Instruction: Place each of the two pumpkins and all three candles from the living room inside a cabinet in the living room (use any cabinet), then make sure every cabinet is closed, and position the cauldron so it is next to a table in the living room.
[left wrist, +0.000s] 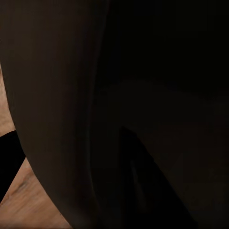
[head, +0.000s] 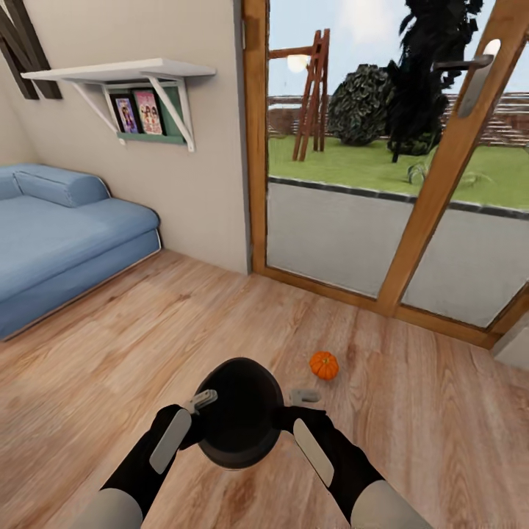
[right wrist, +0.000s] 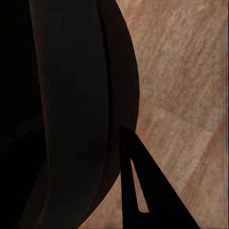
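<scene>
Black cauldron: held up between both arms over the wood floor, its dark wall close against both wrist cameras. Left gripper: pressed to the cauldron's left rim; whether its jaws clamp the rim cannot be told. Right gripper: at the right rim, grip likewise unclear. Pumpkin: one, orange, on the floor just beyond the right gripper, near the glass door. Blue sofa: far left, against the wall. White shelf: above it, pictures beneath.
</scene>
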